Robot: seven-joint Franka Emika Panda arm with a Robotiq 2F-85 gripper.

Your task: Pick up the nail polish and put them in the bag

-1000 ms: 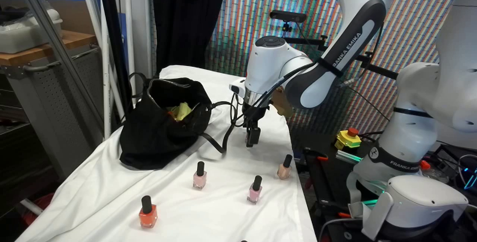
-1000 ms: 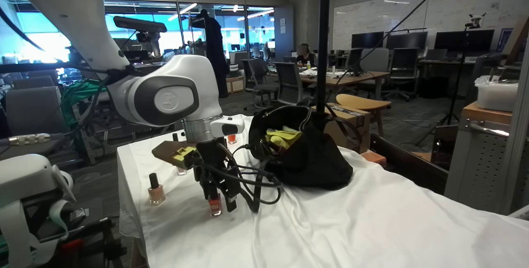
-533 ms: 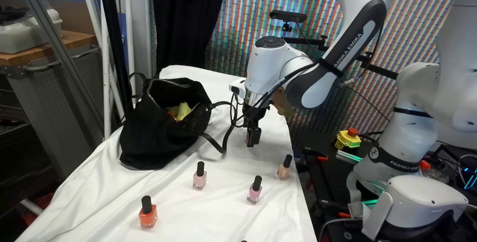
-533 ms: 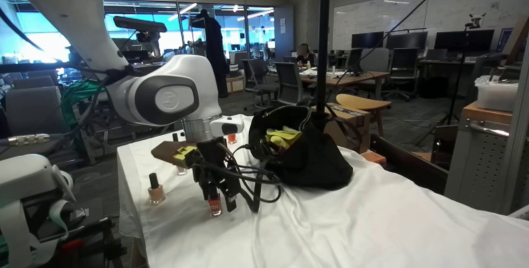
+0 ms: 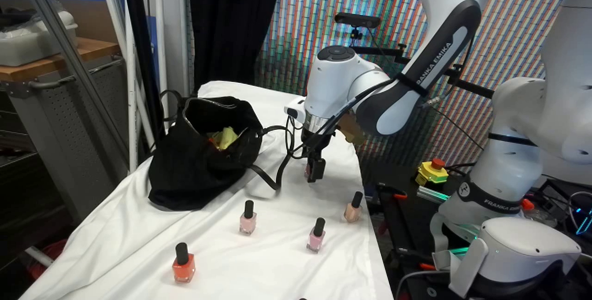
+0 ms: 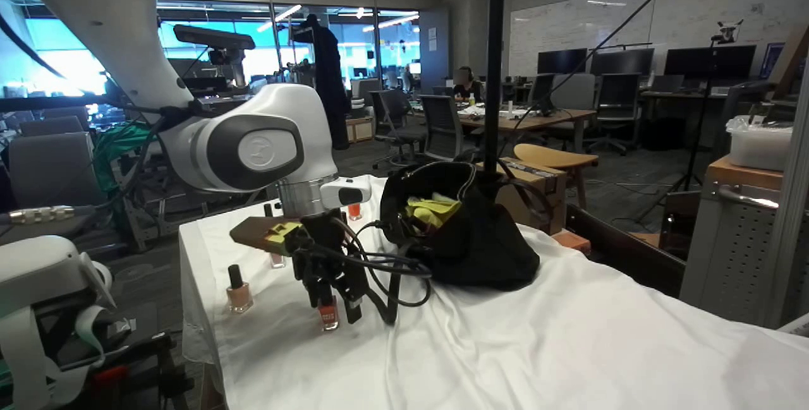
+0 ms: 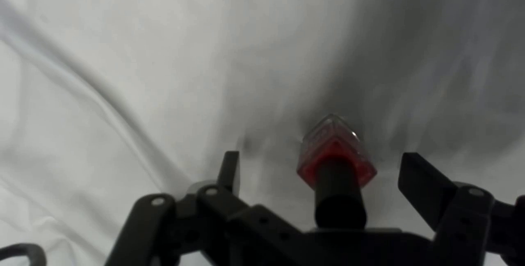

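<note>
Over a nail polish bottle with a red body and black cap (image 7: 339, 188), my gripper (image 7: 320, 154) points down and stands open. In the wrist view the upright bottle is between the fingers, with a gap on either side. The red bottle (image 6: 329, 317) stands on the cloth. Also upright are an orange-red nail polish (image 5: 184, 270), a pale pink one (image 5: 248, 223), a mauve-pink one (image 5: 316, 241) and a peach one (image 5: 352, 212). A black bag (image 5: 194, 175) sits beside the gripper, its mouth open, with yellow-green stuff (image 5: 225, 138) inside.
A white cloth (image 6: 600, 334) with folds covers the table. One bag handle (image 5: 280, 175) lies looped close to the gripper and its cables (image 6: 404, 271). The table edge (image 5: 377, 254) runs near the peach bottle. A dark tip (image 5: 303, 298) shows at the frame's bottom edge.
My gripper and arm have shifted only very slightly sideways around the red bottle. The bottles and the bag have stayed where they were.
</note>
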